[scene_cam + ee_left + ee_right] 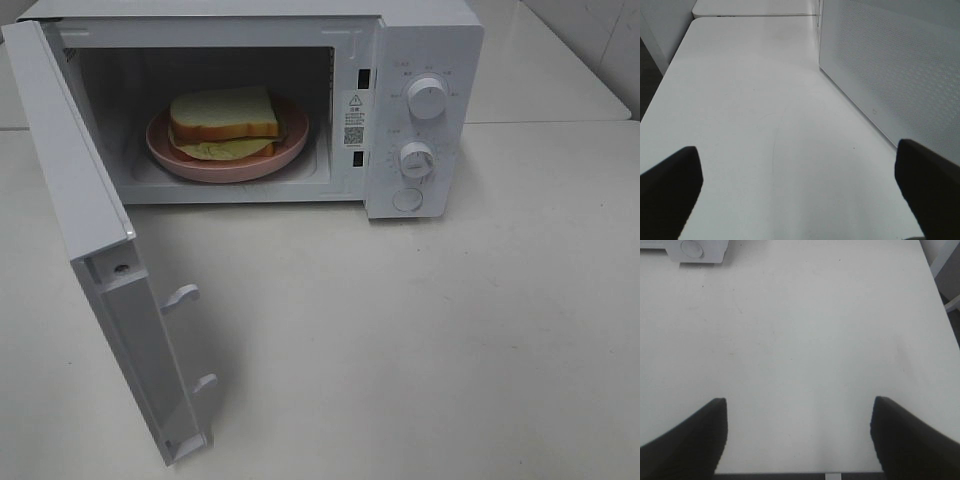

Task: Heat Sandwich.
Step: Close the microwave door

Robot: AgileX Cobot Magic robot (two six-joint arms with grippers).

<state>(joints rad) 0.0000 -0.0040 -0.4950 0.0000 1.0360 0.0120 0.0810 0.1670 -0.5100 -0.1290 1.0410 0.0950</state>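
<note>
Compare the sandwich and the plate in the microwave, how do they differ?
Shape: the sandwich is squarish with straight crust edges; the plate is round.
Colour: the sandwich is white bread with tan crust and pale filling; the plate is pink.
Size and place: the plate is wider and lies under the sandwich, its rim showing around it.
Both sit inside the microwave, whose door stands open.

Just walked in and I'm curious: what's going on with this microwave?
The sandwich sits on a pink plate inside the microwave, whose door stands wide open. The left claw and right claw are both open and empty, over the table. Shutting the door is not yet done.
</note>
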